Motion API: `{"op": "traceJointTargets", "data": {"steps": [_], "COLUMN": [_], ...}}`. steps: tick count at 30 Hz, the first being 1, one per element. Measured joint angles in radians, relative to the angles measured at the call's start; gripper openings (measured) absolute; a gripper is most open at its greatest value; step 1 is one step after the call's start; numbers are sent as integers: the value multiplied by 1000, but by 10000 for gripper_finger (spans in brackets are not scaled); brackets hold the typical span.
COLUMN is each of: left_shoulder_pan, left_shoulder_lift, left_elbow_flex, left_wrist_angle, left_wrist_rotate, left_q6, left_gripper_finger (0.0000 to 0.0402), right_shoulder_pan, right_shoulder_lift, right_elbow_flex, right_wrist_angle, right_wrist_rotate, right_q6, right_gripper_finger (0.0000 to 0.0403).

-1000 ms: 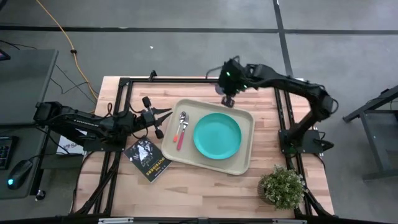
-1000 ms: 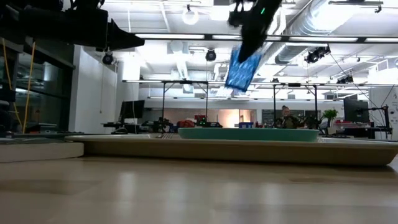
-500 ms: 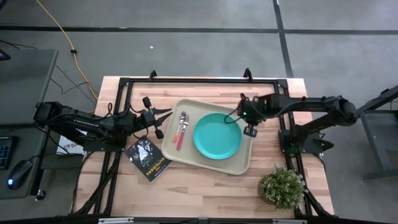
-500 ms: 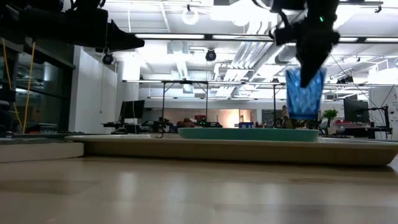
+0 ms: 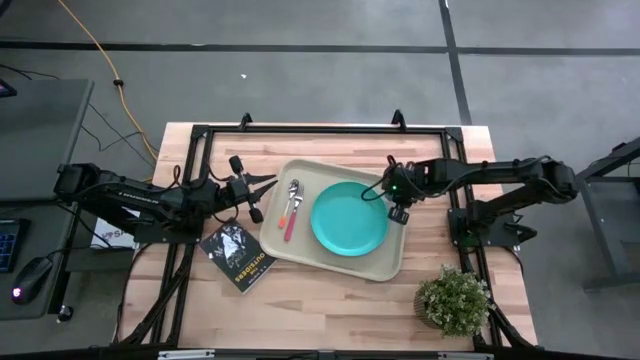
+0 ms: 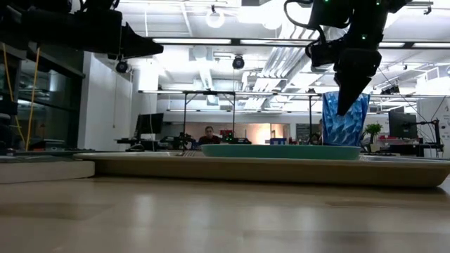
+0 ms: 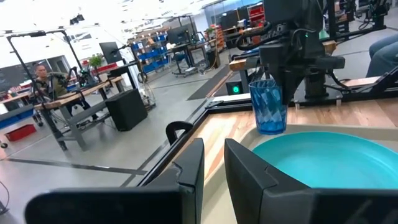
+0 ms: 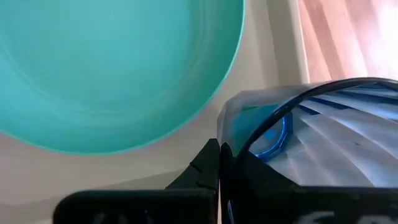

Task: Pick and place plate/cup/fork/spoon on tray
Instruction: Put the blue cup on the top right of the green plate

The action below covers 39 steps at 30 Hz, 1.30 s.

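Observation:
The beige tray (image 5: 330,262) lies mid-table with the teal plate (image 5: 349,218) on its right half. The silvery spoon (image 5: 294,190) and the pink-handled fork (image 5: 290,222) lie side by side on its left part. My right gripper (image 5: 398,198) is shut on the blue cup (image 6: 344,121), which stands upright at the tray's right side, beside the plate; it also shows in the left wrist view (image 7: 268,107). The plate's rim hides the cup's base in the low view. My left gripper (image 5: 268,186) is open by a narrow gap and empty, just left of the tray. My right gripper holds the cup by its rim wall (image 8: 225,127), on the side toward the plate. One finger (image 8: 210,163) is outside the wall and the other reaches inside. The fingers come from above, pointing down (image 6: 350,95). The cup is upright at tray level; whether its base rests there I cannot tell.
A black booklet (image 5: 238,255) lies near the tray's near-left corner. A potted plant (image 5: 455,298) stands at the table's near right. The arm frames run along both table sides. A person (image 6: 209,131) sits in the room behind.
My right gripper has carried the cup from beyond the tray's far edge toward the table's near and right side, over the tray's right part, then down. The cup, tilted at first, now stands upright and lower, beside the plate.

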Motion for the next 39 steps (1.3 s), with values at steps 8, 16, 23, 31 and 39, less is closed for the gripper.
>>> {"op": "traceJointTargets", "data": {"steps": [8,16,23,31,39], "left_shoulder_pan": [0,0,0,0,0], "left_shoulder_lift": [0,0,0,0,0], "left_elbow_flex": [0,0,0,0,0], "left_wrist_angle": [0,-7,-8,-8,-8], "left_wrist_rotate": [0,0,1,1,1], "left_q6": [0,0,0,0,0], "left_gripper_finger": [47,47,47,47,47], "right_shoulder_pan": [0,0,0,0,0], "right_shoulder_lift": [5,57,70,70,70], "right_elbow_flex": [-1,-6,-6,-6,-6], "right_wrist_angle": [-2,15,42,36,62], "right_wrist_rotate": [-47,-70,-104,-122,-103], "right_q6": [51,53,41,41,50], "right_gripper_finger": [0,0,0,0,0]}}
